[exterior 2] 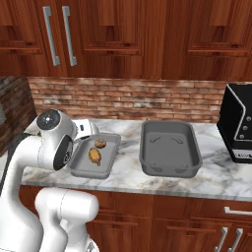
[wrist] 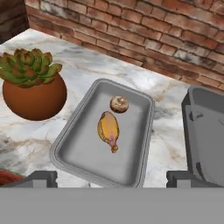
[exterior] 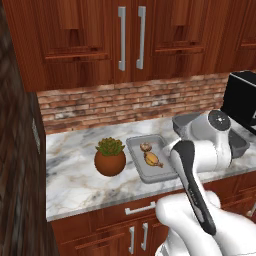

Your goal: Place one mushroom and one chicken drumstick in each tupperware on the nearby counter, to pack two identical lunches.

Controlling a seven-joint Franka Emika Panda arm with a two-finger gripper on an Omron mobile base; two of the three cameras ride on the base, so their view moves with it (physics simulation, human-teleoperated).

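Note:
The small shallow grey tupperware (wrist: 83, 148) lies on the marble counter (wrist: 87, 70) with a mushroom (wrist: 119, 104) and a chicken drumstick (wrist: 109, 128) one behind the other inside it. The same tray (exterior 2: 81, 168) shows in the right base view with the mushroom (exterior 2: 100, 143) and drumstick (exterior 2: 94, 156), and in the left base view (exterior: 137, 167) too. To its right stands the wider, deeper tupperware (exterior 2: 170, 147), nothing in it. My gripper (wrist: 113, 179) hovers above the near rim of the small tray, open wide, nothing between its fingers.
A round brown plant pot (exterior: 110, 157) with a green succulent stands just left of the small tray. A black appliance (exterior 2: 238, 123) sits at the counter's right end. The brick wall (exterior 2: 138, 98) backs the counter, wood cabinets above. My arm covers part of the deep tray (exterior: 241, 143).

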